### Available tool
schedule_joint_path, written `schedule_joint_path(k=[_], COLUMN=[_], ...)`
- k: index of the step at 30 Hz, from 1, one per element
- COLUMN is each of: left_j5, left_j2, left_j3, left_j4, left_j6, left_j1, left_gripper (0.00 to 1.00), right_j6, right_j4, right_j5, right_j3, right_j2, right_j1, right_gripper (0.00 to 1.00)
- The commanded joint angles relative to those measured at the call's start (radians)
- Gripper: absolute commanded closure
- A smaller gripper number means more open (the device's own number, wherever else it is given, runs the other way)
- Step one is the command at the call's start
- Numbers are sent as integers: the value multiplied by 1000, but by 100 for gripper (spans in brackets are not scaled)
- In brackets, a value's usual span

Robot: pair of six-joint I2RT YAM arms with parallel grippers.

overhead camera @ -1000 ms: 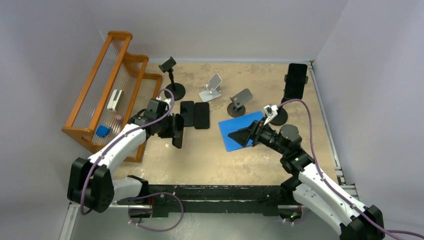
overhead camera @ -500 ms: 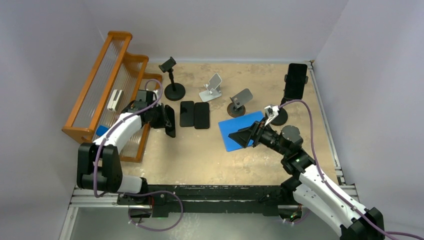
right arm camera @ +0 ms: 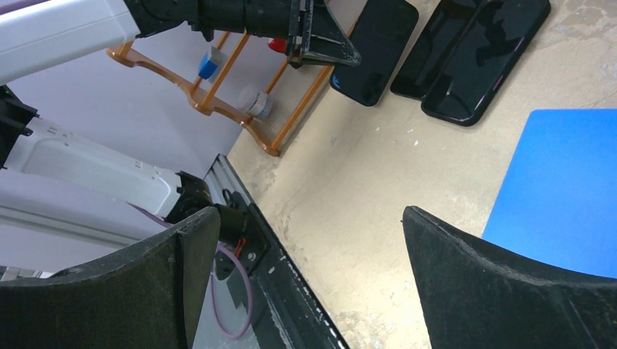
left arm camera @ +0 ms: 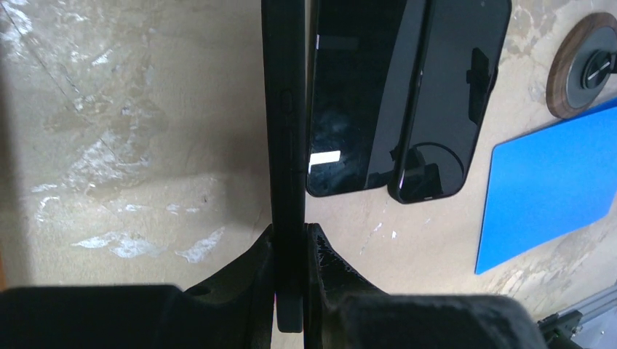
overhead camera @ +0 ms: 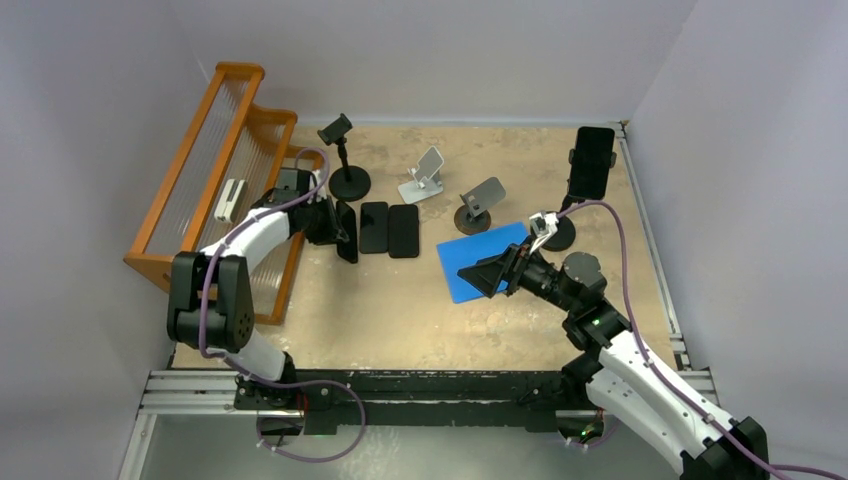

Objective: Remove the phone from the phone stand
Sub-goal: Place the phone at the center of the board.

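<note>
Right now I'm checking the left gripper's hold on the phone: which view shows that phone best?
The left wrist view: the phone stands edge-on, pinched at its end by the left gripper. The top external view shows it small and dark beside the arm; the right wrist view shows its face from afar.

Left arm bent leftward, left gripper (left arm camera: 289, 243) pinching a phone (left arm camera: 285, 109) edge-on, right arm extended, right gripper (right arm camera: 311, 218) spread wide.

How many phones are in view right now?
4 phones: the held phone on edge in the left tool; two flat phones side by side beside it; the mounted phone in the far-right stand. None seems hidden.
</note>
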Motion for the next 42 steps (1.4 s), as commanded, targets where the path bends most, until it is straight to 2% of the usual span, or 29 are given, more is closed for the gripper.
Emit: schedule_joint_path(k=[1, 25, 34, 42], left_j5=[-23, 132, 126, 107], left_j2=[4, 126, 142, 142], left_j3=[58, 114, 124, 122], left_j4=[81, 128, 124, 115], left_j6=[-6, 9, 15, 22], left_j1=[14, 50, 58, 59], left_gripper=[100, 100, 100, 87], right_j6=[-26, -42, -44, -45], right_j4=[2, -12, -19, -36], right_j5=[-10, 4, 8, 14], right_j3=[15, 22, 24, 20], right_j2=[-22, 3, 2, -17], right_j1=[4, 4, 4, 4], right_gripper=[3, 3, 3, 3])
